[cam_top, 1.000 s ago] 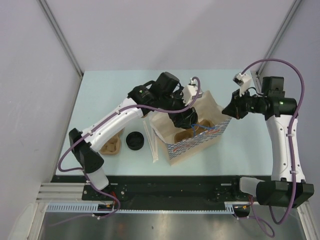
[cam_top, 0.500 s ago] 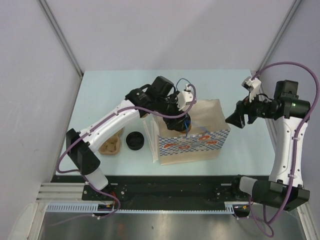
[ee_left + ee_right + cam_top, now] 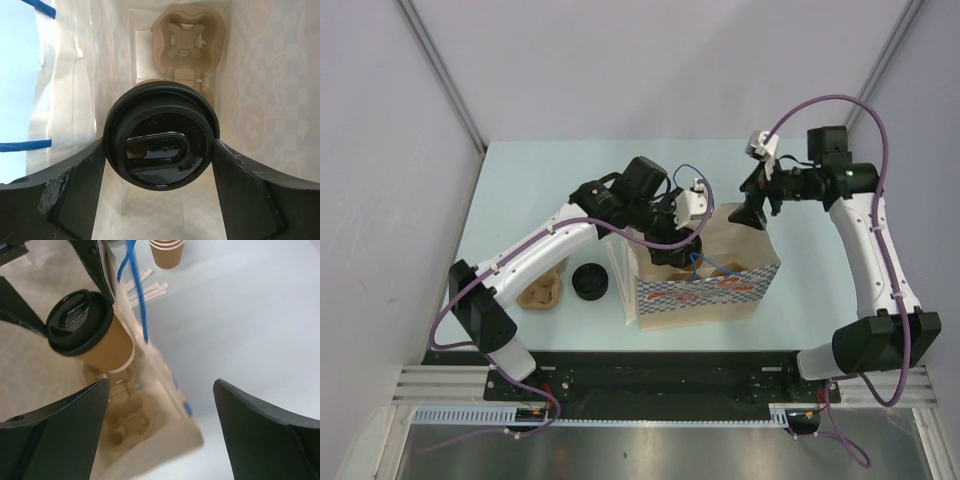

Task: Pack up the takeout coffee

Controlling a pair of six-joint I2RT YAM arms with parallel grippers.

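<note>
1. Tan paper bag [image 3: 705, 297] holds a pulp carrier [image 3: 187, 42]; the takeout coffee [image 3: 87, 335] hangs tilted above it, inside the bag.
2. Whether the cup's base touches the carrier is unclear.
3. Left gripper [image 3: 161, 150] reaches down into the bag, fingers clamping the lid's sides; right gripper [image 3: 161, 385] hovers beside the bag's rim, spread wide, empty.

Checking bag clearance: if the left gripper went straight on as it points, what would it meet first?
Probably the cup carrier at the bottom of the bag, depth unclear; the takeout coffee in the left gripper would touch first.
</note>
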